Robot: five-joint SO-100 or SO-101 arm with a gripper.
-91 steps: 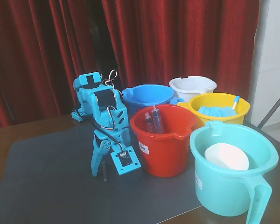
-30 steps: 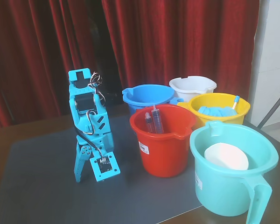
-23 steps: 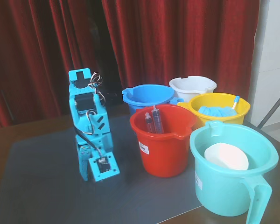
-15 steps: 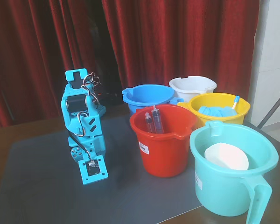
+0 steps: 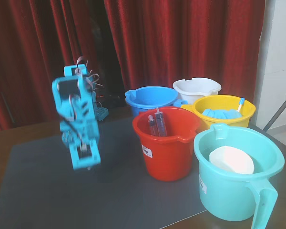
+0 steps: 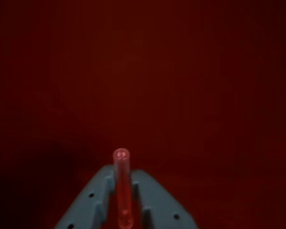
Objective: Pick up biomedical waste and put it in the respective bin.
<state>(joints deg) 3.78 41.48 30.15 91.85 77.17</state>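
In the wrist view my gripper is shut on the biomedical waste, a thin clear tube that stands up between the light-blue fingers. Behind it there is only dark red. In the fixed view my blue arm is blurred at the left above the grey mat; the tube cannot be made out there. The white bucket with the wavy rim stands at the back right, well away from the arm.
A red bucket holding two syringes stands mid-table, with a blue bucket behind it. A yellow bucket and a teal bucket stand at the right. Red curtains hang behind.
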